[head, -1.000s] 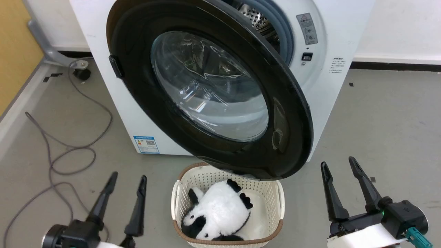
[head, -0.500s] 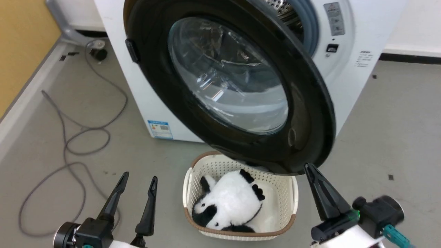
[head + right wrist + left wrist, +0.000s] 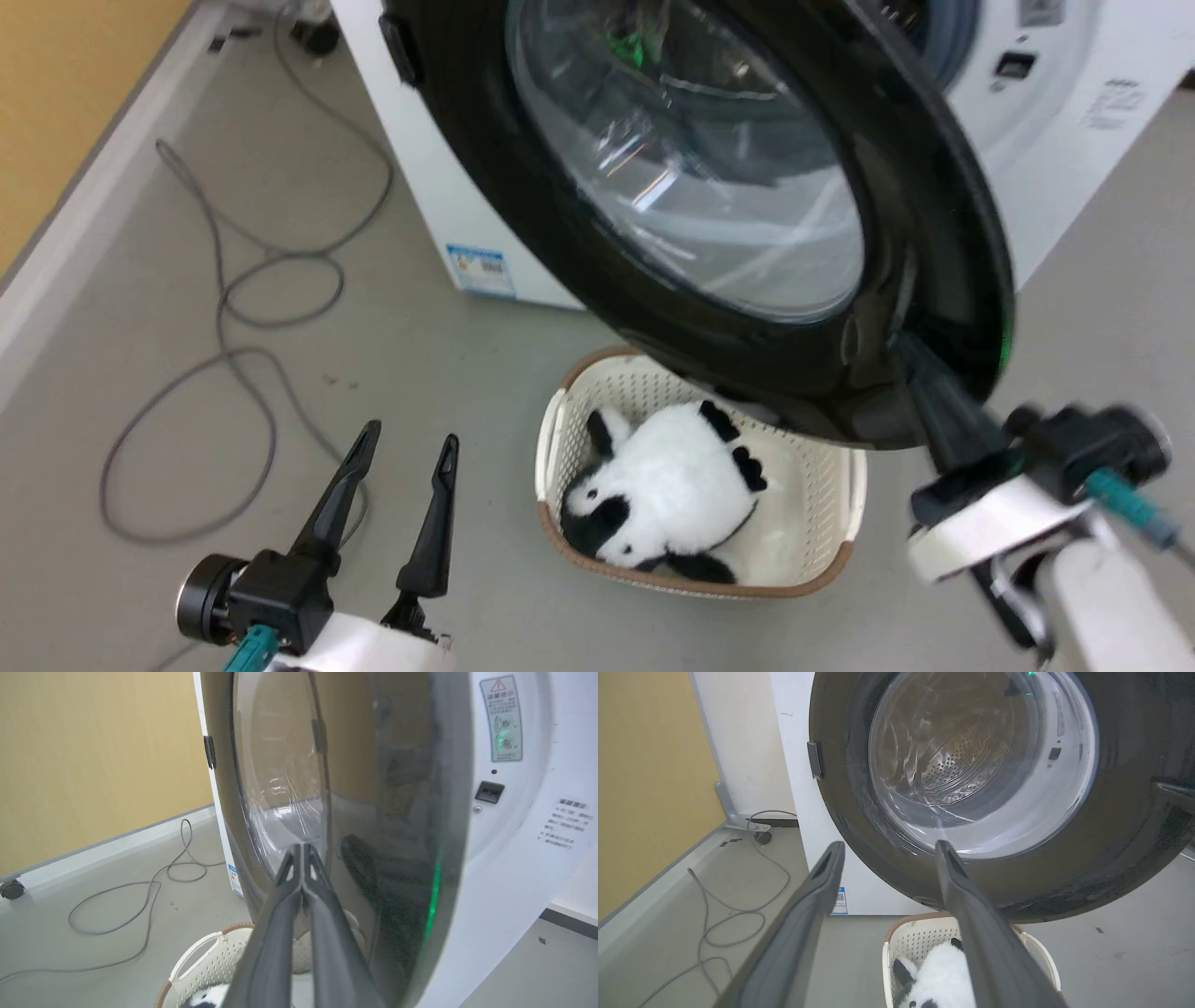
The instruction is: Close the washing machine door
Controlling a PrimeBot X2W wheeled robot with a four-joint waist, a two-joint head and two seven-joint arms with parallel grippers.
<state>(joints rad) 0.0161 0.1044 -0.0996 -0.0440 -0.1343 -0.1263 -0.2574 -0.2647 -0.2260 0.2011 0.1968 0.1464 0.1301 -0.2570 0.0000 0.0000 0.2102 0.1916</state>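
Two grippers in view. Left gripper [image 3: 413, 432]: spread wide, empty, above floor. Right gripper [image 3: 302, 846]: pinched shut, holds nothing, tips at lower rim of door [image 3: 709, 205]; contact unclear. Door: stands open from washer [image 3: 1046, 177], glossy face toward grippers, overhangs basket [image 3: 551, 448] with panda toy [image 3: 672, 476] inside. Drum [image 3: 957, 760] shows through window [image 3: 1041, 812] in left wrist view.

Bright even light; glare on washing machine door [image 3: 709, 205]; right fingers [image 3: 943, 411] motion-blurred; shadows soft.

A warning triangle [image 3: 498, 685] tops the washing machine's [image 3: 537, 882] grey label [image 3: 501, 718] (print unreadable).
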